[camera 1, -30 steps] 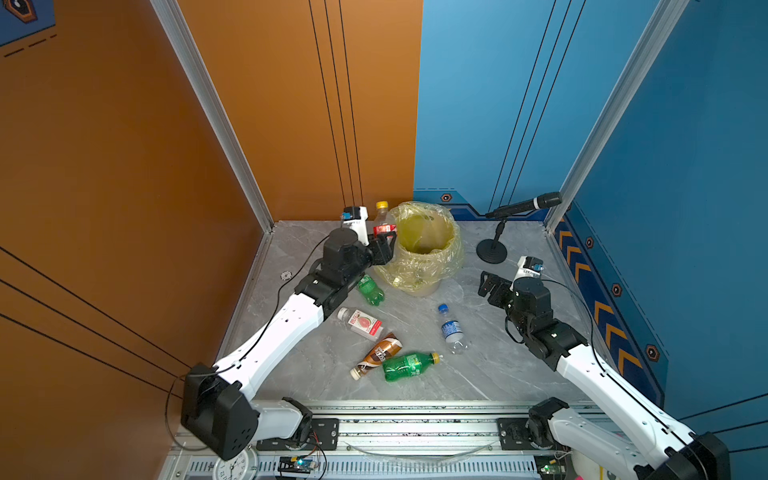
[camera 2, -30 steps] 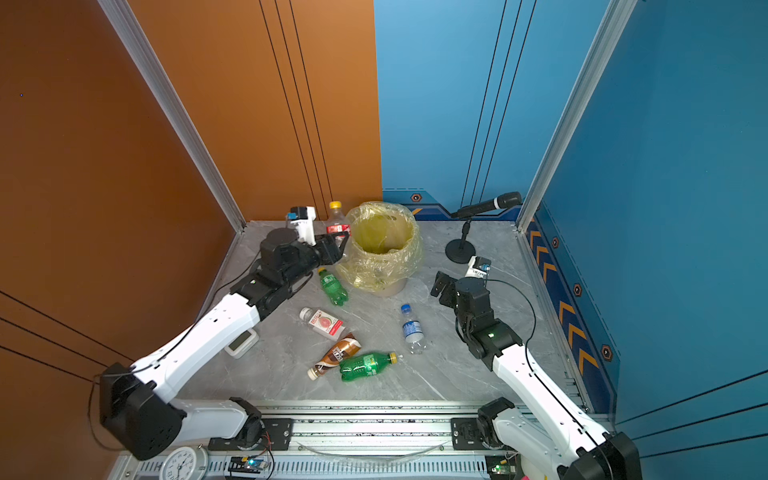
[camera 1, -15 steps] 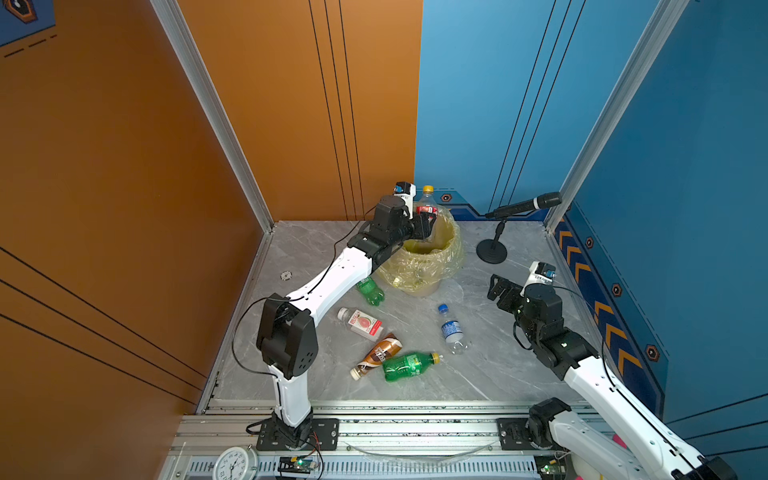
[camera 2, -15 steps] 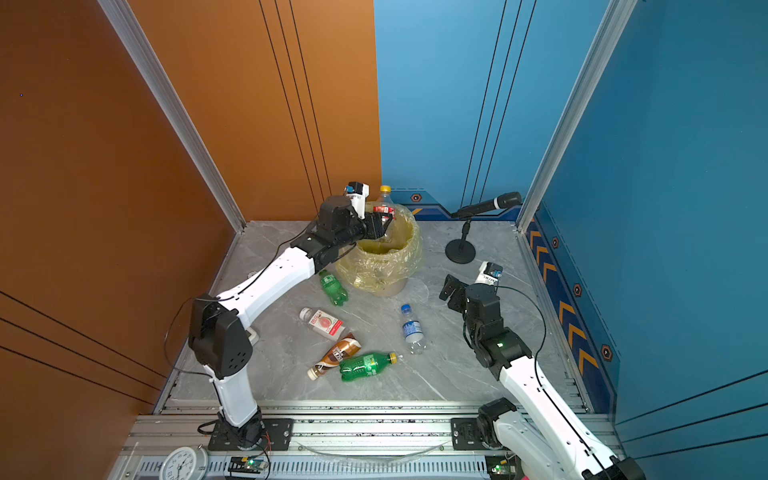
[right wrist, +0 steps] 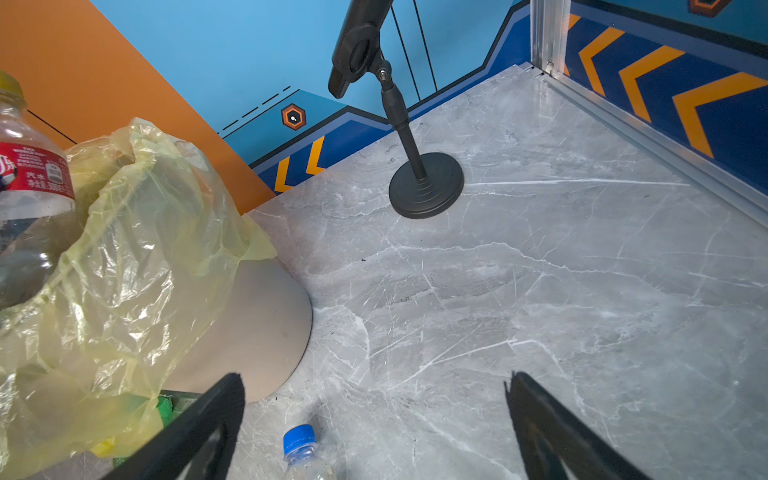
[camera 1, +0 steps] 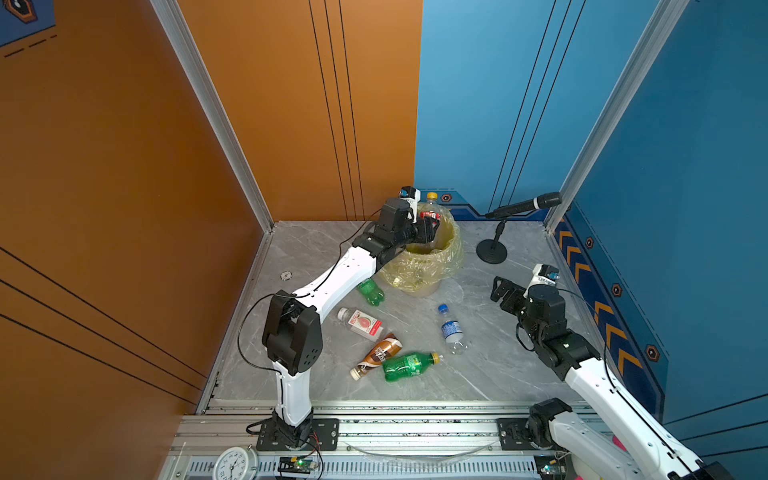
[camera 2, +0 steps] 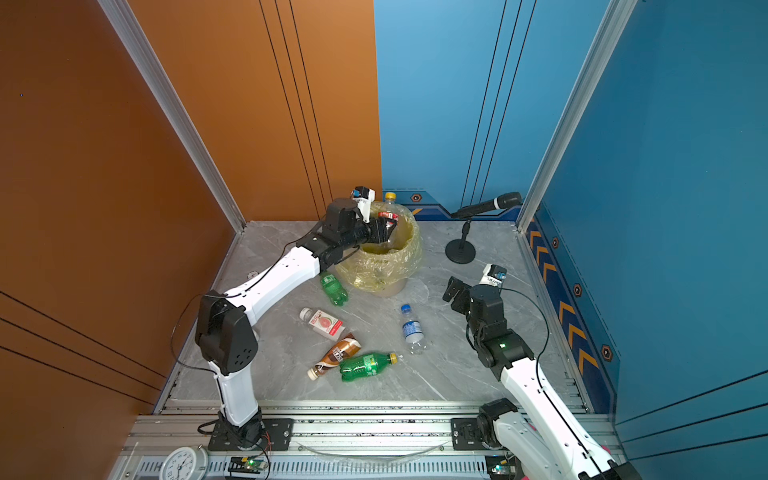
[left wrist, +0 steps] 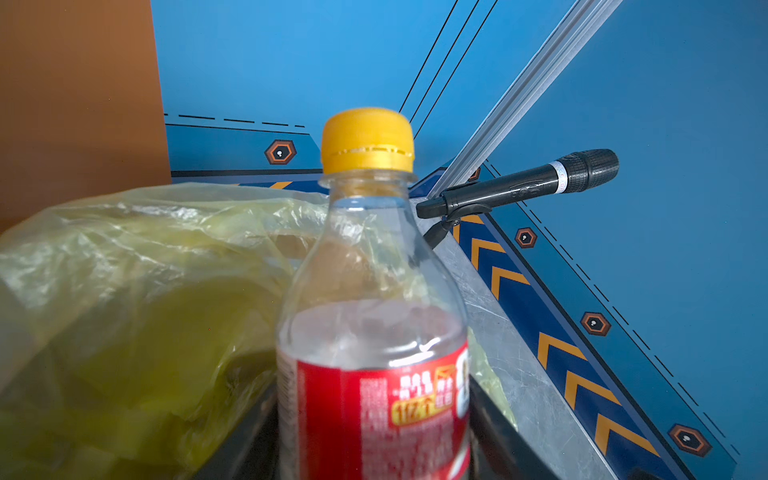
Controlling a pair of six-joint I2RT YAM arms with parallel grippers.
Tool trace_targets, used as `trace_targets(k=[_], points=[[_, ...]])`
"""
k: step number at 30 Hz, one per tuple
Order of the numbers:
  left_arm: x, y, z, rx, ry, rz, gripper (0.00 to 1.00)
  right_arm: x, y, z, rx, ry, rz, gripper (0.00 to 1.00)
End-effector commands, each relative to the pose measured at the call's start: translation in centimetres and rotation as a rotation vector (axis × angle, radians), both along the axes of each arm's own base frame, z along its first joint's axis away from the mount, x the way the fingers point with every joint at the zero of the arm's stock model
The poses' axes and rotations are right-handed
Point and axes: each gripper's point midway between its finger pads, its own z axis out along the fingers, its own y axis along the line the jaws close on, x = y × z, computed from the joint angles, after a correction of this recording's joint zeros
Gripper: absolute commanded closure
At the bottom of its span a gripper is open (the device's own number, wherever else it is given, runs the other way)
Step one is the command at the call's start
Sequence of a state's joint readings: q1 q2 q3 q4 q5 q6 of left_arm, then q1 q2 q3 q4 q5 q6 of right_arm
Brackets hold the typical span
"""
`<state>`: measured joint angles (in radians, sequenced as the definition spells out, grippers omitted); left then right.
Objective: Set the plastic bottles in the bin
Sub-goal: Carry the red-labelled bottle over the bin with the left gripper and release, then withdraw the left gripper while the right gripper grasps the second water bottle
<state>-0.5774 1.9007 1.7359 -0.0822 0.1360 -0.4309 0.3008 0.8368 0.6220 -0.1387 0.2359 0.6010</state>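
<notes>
**Red-labelled bottle at the mouth of the bin**

The left arm is reaching long from the front rail, elbow bent high and forearm slanting up to the bin's rim. The left gripper (camera 1: 430,230) is levelled over the opening. The right arm is angling in from the right side, and the right gripper (right wrist: 374,376) is hanging above the grey marble floor (camera 1: 511,365) with its jaws spread wide and nothing between them.

The bin (camera 1: 419,270), draped in its crinkled yellow bag, is sitting near the back wall, with a microphone (camera 1: 523,205) on a stand just beside it.

Between the left jaws the red-labelled bottle (left wrist: 374,332) is standing upright over the bin's mouth. I cannot tell whether they are clamping it.

Five more bottles are lying on the floor:
- a green bottle (camera 1: 370,291) by the bin's base
- the white-capped bottle (camera 1: 360,323)
- the brown-and-white bottle (camera 1: 377,355), touching a second green bottle (camera 1: 409,365)
- the blue-capped bottle (camera 1: 452,330), lying apart

The yellow cap (left wrist: 368,139) is topping the red-labelled bottle. Its label is showing "WORLD CUP" and "汽水" in the right wrist view.
</notes>
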Motion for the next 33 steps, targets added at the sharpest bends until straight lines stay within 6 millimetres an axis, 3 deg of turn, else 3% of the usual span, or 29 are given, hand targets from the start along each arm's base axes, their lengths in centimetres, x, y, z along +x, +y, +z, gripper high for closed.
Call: trace_targets(k=[1, 5, 12, 15, 17, 19, 22, 27, 30, 33], points=[[-0.4, -0.3, 2.0, -0.015, -0.026, -0.014, 0.18, -0.4, -0.2, -0.9, 0.007, 0.028, -0.001, 0.0], [-0.9, 0.1, 3.0, -0.013, -0.049, -0.007, 0.01, -0.5, -0.3, -0.9, 0.007, 0.028, -0.004, 0.0], [-4.0, 1.9, 9.1, -0.09, -0.181, 0.003, 0.02, -0.4, -0.2, -1.1, 0.009, 0.042, 0.006, 0.0], [-6.2, 3.7, 11.8, -0.107, -0.262, 0.034, 0.03, -0.2, 0.2, -1.6, 0.014, 0.061, 0.019, 0.0], [-7.8, 5.5, 12.3, -0.089, -0.293, 0.077, 0.02, -0.1, 0.5, -2.0, 0.021, 0.076, 0.031, 0.0], [-9.3, 7.8, 11.2, -0.061, -0.292, 0.146, 0.02, 0.0, 0.8, -2.5, 0.028, 0.094, 0.042, 0.0], [-12.0, 12.1, 6.6, -0.037, -0.205, 0.284, 0.02, 0.1, 1.6, -3.5, 0.039, 0.126, 0.067, 0.0], [-17.1, 19.2, -5.2, 0.042, 0.02, 0.482, 0.02, 0.2, 3.3, -5.2, 0.035, 0.186, 0.125, 0.0], [-19.5, 21.8, -8.5, 0.078, 0.094, 0.539, 0.02, 0.0, 4.5, -6.0, 0.023, 0.228, 0.161, 0.0], [-20.6, 23.2, -9.7, 0.072, 0.108, 0.571, 0.02, -0.4, 6.2, -7.0, -0.001, 0.27, 0.208, 0.0]])
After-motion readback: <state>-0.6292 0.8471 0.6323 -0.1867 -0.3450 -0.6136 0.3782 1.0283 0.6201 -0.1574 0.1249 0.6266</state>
